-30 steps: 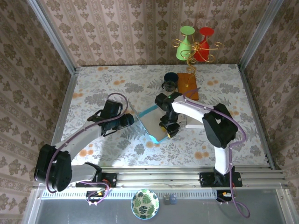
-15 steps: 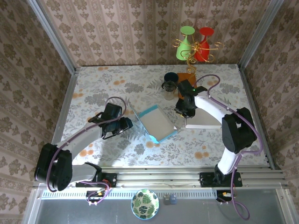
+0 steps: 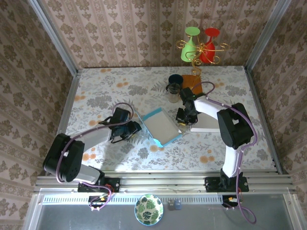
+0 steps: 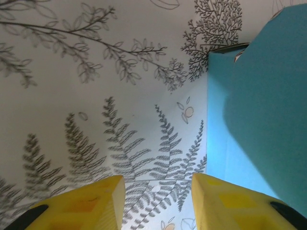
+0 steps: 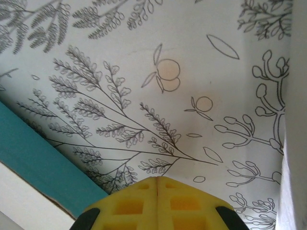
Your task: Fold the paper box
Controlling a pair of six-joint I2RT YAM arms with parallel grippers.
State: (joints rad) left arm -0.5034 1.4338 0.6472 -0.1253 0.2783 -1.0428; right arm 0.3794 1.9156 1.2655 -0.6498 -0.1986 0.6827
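Note:
The paper box (image 3: 160, 127) lies flat in the middle of the table, white inside with teal edges and a raised teal flap on its left side. My left gripper (image 3: 133, 129) sits just left of that flap. In the left wrist view it (image 4: 156, 201) stands open over bare tablecloth, and the teal flap (image 4: 259, 96) rises to the right of the fingers. My right gripper (image 3: 183, 120) is at the box's right edge. Seen from the right wrist, it (image 5: 157, 191) is shut with nothing between the pads, and the teal box edge (image 5: 38, 163) runs at lower left.
A white sheet (image 3: 207, 122) lies right of the box. Behind it are an orange board (image 3: 194, 85), a dark cup (image 3: 175, 78) and a glass (image 3: 172, 91). A stand with green and red glasses (image 3: 199, 45) is at the back. A leaf-patterned bowl (image 3: 148, 209) sits below the rail.
My right gripper has left the top of the box, swung out to its right edge and shut. My left gripper has moved closer to the box's left flap.

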